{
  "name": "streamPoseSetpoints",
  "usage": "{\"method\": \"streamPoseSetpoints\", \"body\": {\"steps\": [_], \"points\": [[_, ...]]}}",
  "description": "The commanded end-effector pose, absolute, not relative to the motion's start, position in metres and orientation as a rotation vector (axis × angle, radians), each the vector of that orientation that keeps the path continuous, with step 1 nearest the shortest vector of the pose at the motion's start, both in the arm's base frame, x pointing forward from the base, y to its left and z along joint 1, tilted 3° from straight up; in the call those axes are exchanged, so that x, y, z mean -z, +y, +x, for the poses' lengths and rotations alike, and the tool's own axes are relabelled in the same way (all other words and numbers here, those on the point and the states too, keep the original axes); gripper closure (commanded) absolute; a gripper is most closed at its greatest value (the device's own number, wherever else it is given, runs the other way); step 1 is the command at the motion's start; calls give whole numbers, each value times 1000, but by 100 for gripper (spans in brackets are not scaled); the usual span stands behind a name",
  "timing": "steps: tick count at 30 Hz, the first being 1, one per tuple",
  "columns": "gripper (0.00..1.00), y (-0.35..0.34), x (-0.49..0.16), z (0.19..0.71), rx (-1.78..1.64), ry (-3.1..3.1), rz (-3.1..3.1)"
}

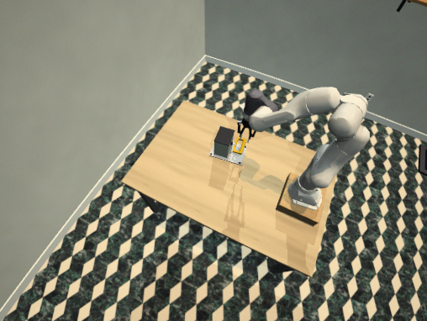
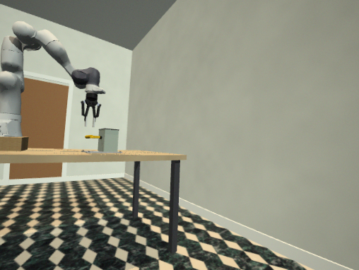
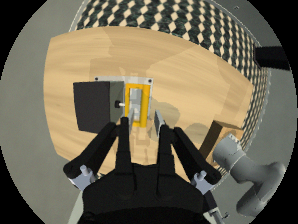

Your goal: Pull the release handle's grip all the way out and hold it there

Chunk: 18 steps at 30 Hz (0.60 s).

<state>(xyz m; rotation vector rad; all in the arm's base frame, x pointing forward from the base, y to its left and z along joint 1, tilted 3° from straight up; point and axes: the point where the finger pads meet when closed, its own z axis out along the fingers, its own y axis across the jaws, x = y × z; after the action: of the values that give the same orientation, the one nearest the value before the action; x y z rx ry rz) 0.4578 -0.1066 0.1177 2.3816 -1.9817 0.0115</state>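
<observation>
Checkered floor, wood desk. Side view shows my end effector above the yellow grip, fingers narrow, holding nothing. Wrist cam hides that gap.

Robot arm (its left side) cut off by frame.
</observation>
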Motion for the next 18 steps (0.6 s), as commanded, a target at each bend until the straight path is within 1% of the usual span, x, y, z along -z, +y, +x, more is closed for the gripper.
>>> {"method": "streamPoseSetpoints", "body": {"steps": [1,18], "points": [[70,-107,-117,457,-9,-1983,2376],[70,-107,-112,457,-4,-1983,2376]]}}
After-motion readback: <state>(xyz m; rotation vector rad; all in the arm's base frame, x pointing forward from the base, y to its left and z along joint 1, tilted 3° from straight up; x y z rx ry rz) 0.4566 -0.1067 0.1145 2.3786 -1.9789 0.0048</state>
